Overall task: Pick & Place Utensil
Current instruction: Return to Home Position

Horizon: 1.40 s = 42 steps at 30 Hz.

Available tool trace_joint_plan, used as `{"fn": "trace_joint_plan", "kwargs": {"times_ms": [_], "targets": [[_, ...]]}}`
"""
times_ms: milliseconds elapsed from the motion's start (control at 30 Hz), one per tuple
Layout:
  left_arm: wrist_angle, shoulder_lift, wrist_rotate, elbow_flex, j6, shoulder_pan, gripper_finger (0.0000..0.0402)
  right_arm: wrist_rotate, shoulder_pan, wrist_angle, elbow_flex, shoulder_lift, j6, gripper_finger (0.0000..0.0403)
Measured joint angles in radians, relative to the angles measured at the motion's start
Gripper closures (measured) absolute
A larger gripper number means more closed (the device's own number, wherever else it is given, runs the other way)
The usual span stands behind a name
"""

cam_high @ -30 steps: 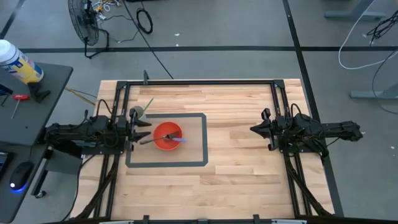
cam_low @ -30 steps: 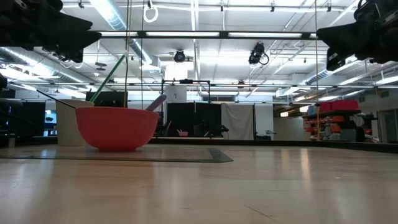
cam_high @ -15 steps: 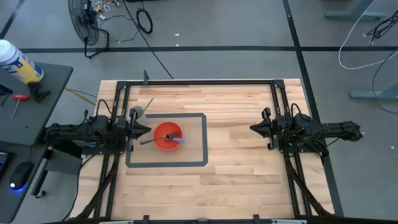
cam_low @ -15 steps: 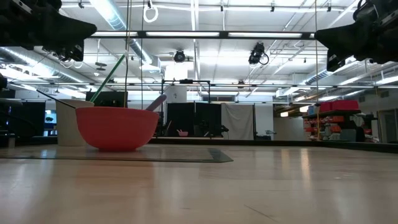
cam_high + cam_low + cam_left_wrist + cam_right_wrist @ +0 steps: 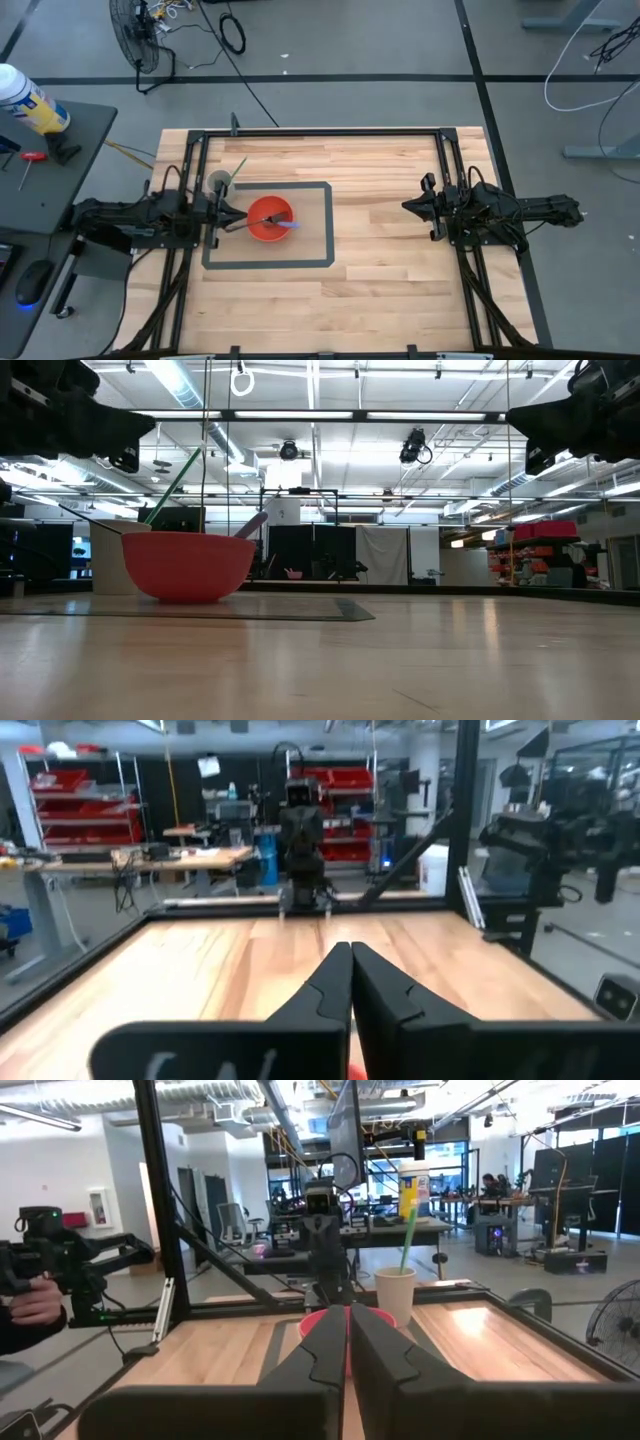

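A red bowl (image 5: 268, 220) sits inside a dark taped rectangle (image 5: 330, 230) on the wooden table. A dark-handled utensil (image 5: 240, 226) and a bluish one (image 5: 286, 225) lie in the bowl, their handles leaning over its rim. Behind it stands a white cup (image 5: 218, 183) with a green utensil (image 5: 237, 169) in it. My left gripper (image 5: 236, 213) hovers shut just left of the bowl, above the dark handle, and touches nothing. My right gripper (image 5: 408, 207) waits shut at the table's right, pointing at the bowl (image 5: 318, 1320) and the cup (image 5: 396, 1294).
Black frame rails (image 5: 320, 132) run along the table's far edge and both sides. There is bare wood (image 5: 380, 290) between the bowl and the right arm and toward the near edge. A person's hand (image 5: 30, 1305) shows beyond the table in the right wrist view.
My left gripper has shifted a little toward the table's near edge, away from the cup, and now points at the bowl's left rim. The bowl, the utensils and the right arm have kept still.
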Motion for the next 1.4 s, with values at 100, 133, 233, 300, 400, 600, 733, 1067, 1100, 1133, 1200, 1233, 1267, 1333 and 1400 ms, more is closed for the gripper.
{"fn": "trace_joint_plan", "kwargs": {"times_ms": [100,133,233,300,400,600,733,1067,1100,1133,1200,1233,1267,1333,1400], "targets": [[-0.049,0.000,-0.014,0.000,0.001,0.000,0.0396,0.000,0.000,0.000,0.000,0.000,0.000,0.0380],[-0.070,0.000,-0.027,0.000,0.001,0.000,0.0396,0.000,0.000,0.000,0.000,0.000,0.000,0.0380],[-0.093,0.000,-0.066,0.002,0.000,0.000,0.0390,0.000,0.000,0.000,0.000,0.000,0.000,0.0380],[-0.094,0.000,-0.072,0.002,-0.014,0.001,0.0385,0.000,0.000,0.000,0.000,0.000,0.000,0.0380],[-0.095,0.000,-0.073,0.002,-0.070,0.001,0.0379,0.000,0.000,0.000,0.000,0.000,0.000,0.0380],[-0.092,0.000,-0.075,0.002,-0.132,0.001,0.0377,0.000,0.000,0.000,0.000,0.000,0.000,0.0380],[-0.078,0.000,-0.083,0.002,-0.159,0.001,0.0377,0.000,0.000,0.000,0.000,0.000,0.000,0.0380],[-0.073,0.000,-0.082,0.001,-0.166,0.001,0.0376,0.000,0.000,0.000,0.000,0.000,0.000,0.0380],[-0.073,0.000,-0.082,0.000,-0.166,0.001,0.0376,0.000,0.000,0.000,0.000,0.000,0.000,0.0380],[-0.072,0.000,-0.082,0.000,-0.166,0.001,0.0376,0.000,0.000,-0.001,0.000,0.000,-0.003,0.0380],[-0.072,0.000,-0.082,0.000,-0.166,0.001,0.0376,0.000,0.000,-0.043,0.002,-0.001,-0.047,0.0380],[-0.072,0.000,-0.081,0.000,-0.166,0.001,0.0376,0.000,0.000,-0.082,0.002,-0.001,-0.070,0.0380],[-0.071,0.000,-0.081,0.000,-0.166,0.001,0.0376,0.000,0.000,-0.117,0.002,0.000,-0.081,0.0380],[-0.071,0.000,-0.080,0.000,-0.166,0.001,0.0376,0.000,0.000,-0.168,0.002,0.003,-0.084,0.0380],[-0.070,0.000,-0.079,0.000,-0.166,0.001,0.0376,0.000,0.000,-0.206,0.002,0.004,-0.077,0.0380]]}}
